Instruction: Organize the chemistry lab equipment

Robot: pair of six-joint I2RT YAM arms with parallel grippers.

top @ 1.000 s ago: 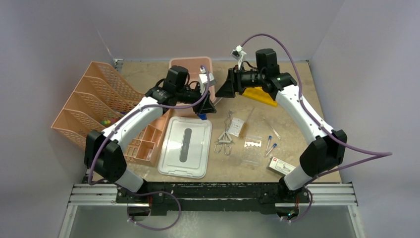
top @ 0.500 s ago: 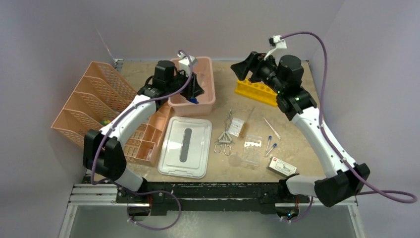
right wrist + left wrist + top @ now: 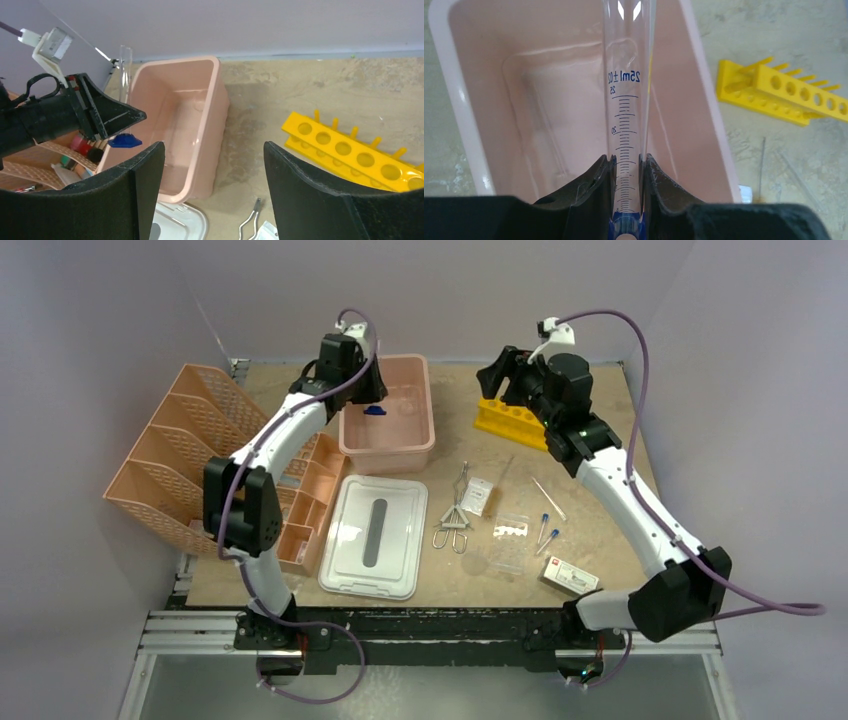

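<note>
Tan, speckled tabletop [image 3: 450, 380]. Left side: peach mesh desk organizer [image 3: 170, 430]. Back centre: open pink plastic tub [image 3: 388, 458], with a white rectangular lid [image 3: 375, 535] lying flat in front of it. Back right: yellow holed tube rack [image 3: 512, 422]. Right of the lid: wire metal tongs [image 3: 455, 515], small clear packets [image 3: 510, 540], two blue-capped vials [image 3: 543, 524], a thin clear glass tube [image 3: 548, 499] and a small white-and-red box [image 3: 570, 575].

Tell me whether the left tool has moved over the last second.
Yes. The left tool, gripping a clear glass graduated cylinder, went from near the flat white lid's far edge back and leftward over the rectangular pink plastic tub.
</note>
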